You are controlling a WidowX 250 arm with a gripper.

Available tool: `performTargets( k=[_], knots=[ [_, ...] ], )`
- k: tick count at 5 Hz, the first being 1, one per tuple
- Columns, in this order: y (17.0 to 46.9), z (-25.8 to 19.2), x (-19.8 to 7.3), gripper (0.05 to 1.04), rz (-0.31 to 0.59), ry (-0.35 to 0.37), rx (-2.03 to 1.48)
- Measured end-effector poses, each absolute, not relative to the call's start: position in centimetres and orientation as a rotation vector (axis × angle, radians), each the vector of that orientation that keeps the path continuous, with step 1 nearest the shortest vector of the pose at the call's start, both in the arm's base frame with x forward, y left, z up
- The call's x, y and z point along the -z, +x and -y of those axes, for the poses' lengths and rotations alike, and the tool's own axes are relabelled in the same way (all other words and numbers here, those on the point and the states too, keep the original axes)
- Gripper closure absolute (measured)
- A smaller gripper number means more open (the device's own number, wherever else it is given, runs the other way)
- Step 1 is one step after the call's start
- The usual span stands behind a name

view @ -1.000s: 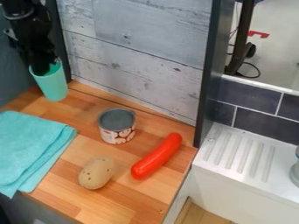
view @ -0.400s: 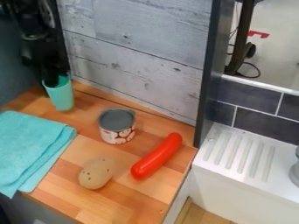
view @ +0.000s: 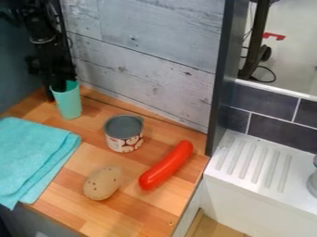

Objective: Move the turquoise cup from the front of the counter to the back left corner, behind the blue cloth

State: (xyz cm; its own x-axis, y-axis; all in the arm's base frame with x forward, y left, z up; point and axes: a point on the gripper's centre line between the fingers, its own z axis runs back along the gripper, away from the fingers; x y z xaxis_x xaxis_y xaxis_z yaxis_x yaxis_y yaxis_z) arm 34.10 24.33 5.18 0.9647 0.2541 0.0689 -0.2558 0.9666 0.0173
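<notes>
Camera view: cup below, against tool.

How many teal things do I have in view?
2: the cup at the pincer, near the wall, and the cloth on the counter, at the left. Anything behind the pincer is hidden.

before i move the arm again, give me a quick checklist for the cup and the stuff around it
1. Tool at the cup: ok, it is at the rim, partly inside the mouth.
2. Cup's base resting on the counter: cannot tell from this angle.
3. Cup apart from the can: ok, bare wood shows between them.
4. Can upright: ok.
5. Potato apart from the red sausage: ok, they do not touch.
6. Towel lying flat in one layer: not ok, it is folded over.
</notes>
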Motion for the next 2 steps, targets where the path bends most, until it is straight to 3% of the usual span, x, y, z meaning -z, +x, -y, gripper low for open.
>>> performTargets(
  k=[1, 2],
  knots=[
    [34.3, -24.22, -5.18, 0.958, 0.054, 0.01, -0.263],
    [34.22, -24.15, -5.57, 0.752, 0.043, -0.002, -0.29]
  ],
)
